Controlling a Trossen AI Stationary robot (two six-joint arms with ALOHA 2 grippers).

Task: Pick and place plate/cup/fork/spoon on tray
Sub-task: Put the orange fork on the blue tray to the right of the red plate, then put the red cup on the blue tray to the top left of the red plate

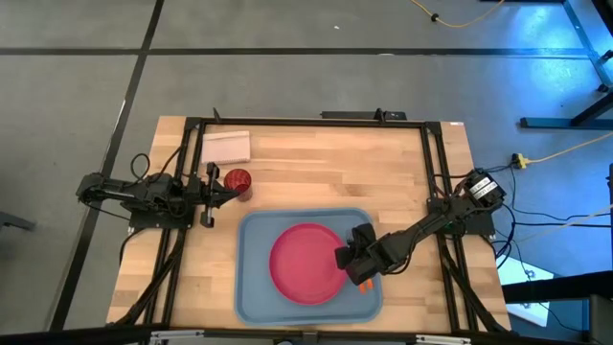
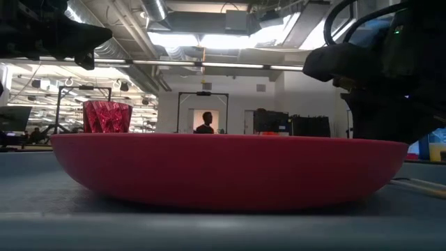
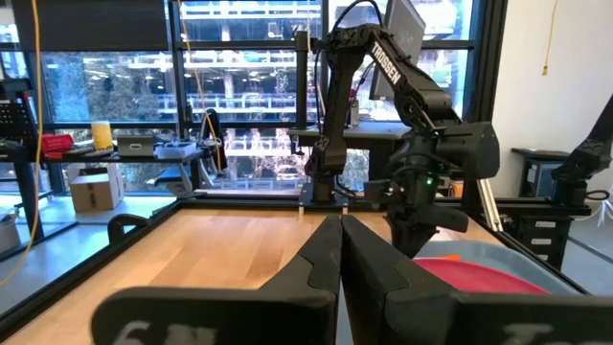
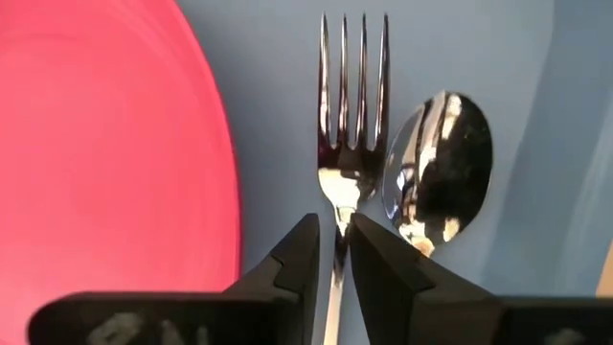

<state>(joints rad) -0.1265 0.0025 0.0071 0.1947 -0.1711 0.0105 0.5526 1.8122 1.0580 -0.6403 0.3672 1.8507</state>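
The pink-red plate [image 1: 306,262] lies flat on the blue-grey tray [image 1: 254,287]. To the plate's right, the fork [image 4: 352,96] and the spoon [image 4: 441,163] lie side by side over the tray floor, tines and bowl toward the far edge. Their orange handle ends [image 1: 365,282] show under my right gripper [image 1: 356,266], which is part open around the fork. The dark red cup [image 1: 238,181] stands upright on the wood, left of the tray's far corner. My left gripper [image 1: 222,189] is shut and empty, right beside the cup and raised above the table. My right gripper has the fork's thin silver neck [image 4: 337,240], just below the tines, between its two fingers [image 4: 297,254]. The fingers come from above, pointing down, one on each side of the neck. The fork lies level along the tray; whether it rests on the tray, I cannot tell.
A pale folded rectangle [image 1: 226,147] lies at the table's far left, beyond the cup. A black frame runs along the table's edges [image 1: 316,122]. The tray's left part is bare. A person stands far off in the room [image 2: 205,123].
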